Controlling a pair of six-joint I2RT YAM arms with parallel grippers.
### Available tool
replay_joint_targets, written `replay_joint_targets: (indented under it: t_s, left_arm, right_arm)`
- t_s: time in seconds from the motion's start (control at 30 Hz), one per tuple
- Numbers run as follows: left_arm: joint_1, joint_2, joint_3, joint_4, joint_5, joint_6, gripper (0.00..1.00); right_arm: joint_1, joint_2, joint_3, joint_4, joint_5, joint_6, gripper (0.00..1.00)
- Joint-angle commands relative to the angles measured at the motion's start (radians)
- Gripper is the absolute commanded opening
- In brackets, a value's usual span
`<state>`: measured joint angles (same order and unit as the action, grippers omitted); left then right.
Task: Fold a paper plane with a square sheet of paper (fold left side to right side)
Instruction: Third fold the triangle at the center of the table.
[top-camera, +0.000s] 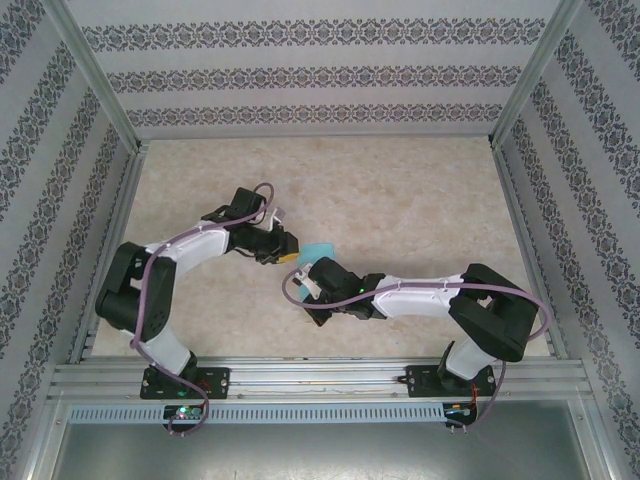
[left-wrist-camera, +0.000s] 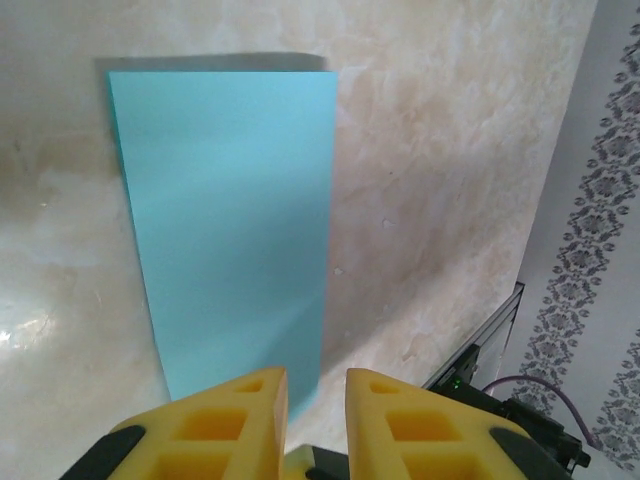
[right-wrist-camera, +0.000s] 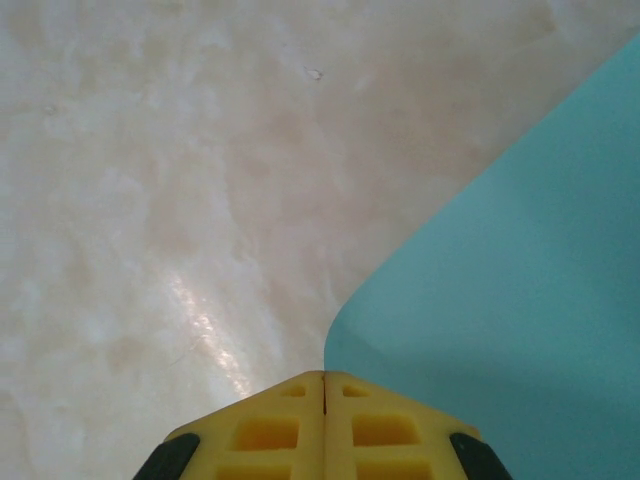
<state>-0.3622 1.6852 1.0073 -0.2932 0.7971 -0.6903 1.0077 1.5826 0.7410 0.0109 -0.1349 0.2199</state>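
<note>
the paper (left-wrist-camera: 230, 220) lies flat on the surface (left-wrist-camera: 440, 150) straight ahead of the left gripper (left-wrist-camera: 315, 375), and its near end runs into the gap between that gripper's fingers. the left gripper is spread a little, too wide to be clamping a thin sheet. the right gripper (right-wrist-camera: 325, 375) sits just beside the left gripper. its fingers are pressed together, and the paper's (right-wrist-camera: 520, 300) rounded edge meets the tip. i cannot tell whether a sliver of paper is caught there.

from the left gripper the sheet looks like a tall narrow strip, not a square. i judge the left side is already laid over onto the right, so the step in hand is setting the crease. to do it well:
- check that the long free edges sit flush before pressing.
- pin the end nearest the left gripper so the layers cannot slide.
- run the shut right gripper along the folded edge in one slow pass away from the left gripper, pressing lightly so the paper does not drag or buckle.

count: one sheet of paper, two grippers, one surface.
</note>
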Motion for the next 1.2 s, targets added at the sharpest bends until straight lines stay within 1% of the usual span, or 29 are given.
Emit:
replay_joint_targets:
  t_s: [0.0, 0.27, 0.37, 0.53, 0.73, 0.97, 1.17]
  left_arm:
    - [-0.039, 0.078, 0.053, -0.023, 0.046, 0.049, 0.2]
    - [-0.062, 0.236, 0.113, -0.029, 0.031, 0.083, 0.11]
    - [-0.068, 0.273, 0.12, -0.047, 0.001, 0.101, 0.09]
    - [-0.069, 0.299, 0.102, -0.06, -0.045, 0.113, 0.07]
    - [-0.07, 0.312, 0.081, -0.067, -0.076, 0.122, 0.06]
    - [-0.07, 0.314, 0.071, -0.068, -0.09, 0.123, 0.05]
    - [-0.071, 0.312, 0.069, -0.066, -0.091, 0.117, 0.05]
  right_arm:
    - [-0.011, 0.007, -0.009, 0.042, -0.086, 0.036, 0.0]
    - [-0.03, 0.024, -0.018, 0.058, -0.103, 0.062, 0.0]
    - [-0.035, 0.028, -0.021, 0.061, -0.109, 0.074, 0.0]
    - [-0.054, 0.024, -0.031, 0.063, -0.112, 0.097, 0.0]
    - [-0.094, 0.01, -0.043, 0.053, -0.104, 0.132, 0.0]
    - [-0.151, 0.009, -0.039, 0.019, -0.07, 0.157, 0.0]
    - [-0.18, 0.011, -0.034, -0.003, -0.041, 0.159, 0.0]
